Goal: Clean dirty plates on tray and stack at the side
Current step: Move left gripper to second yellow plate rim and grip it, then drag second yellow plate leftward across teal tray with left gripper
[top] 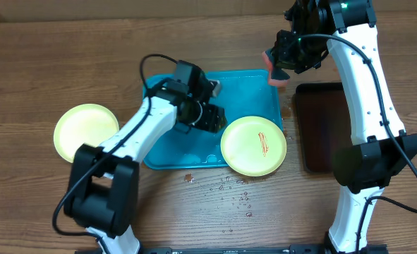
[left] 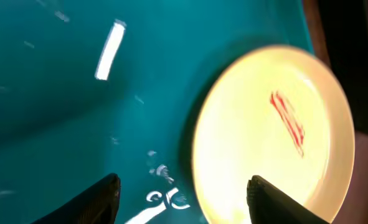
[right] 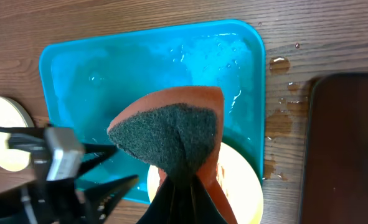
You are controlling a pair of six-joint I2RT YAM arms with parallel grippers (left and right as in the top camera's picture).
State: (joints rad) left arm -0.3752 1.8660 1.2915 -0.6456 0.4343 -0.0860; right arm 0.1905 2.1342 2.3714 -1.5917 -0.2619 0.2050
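Observation:
A pale plate with a red smear (top: 254,146) lies on the right front corner of the turquoise tray (top: 240,88), overhanging its rim. It also shows in the left wrist view (left: 274,134) and the right wrist view (right: 243,180). A second, clean-looking plate (top: 85,131) lies on the table left of the tray. My left gripper (top: 212,118) is open and empty over the tray (left: 59,106), just left of the smeared plate. My right gripper (top: 279,67) is shut on an orange sponge with a dark scouring face (right: 171,134), held above the tray's right rear corner. A third plate is not in view.
A dark glossy tray (top: 324,127) lies right of the turquoise one. Water drops and small red flecks (top: 233,190) spot the wood in front of the tray. Water film wets the tray (right: 190,56).

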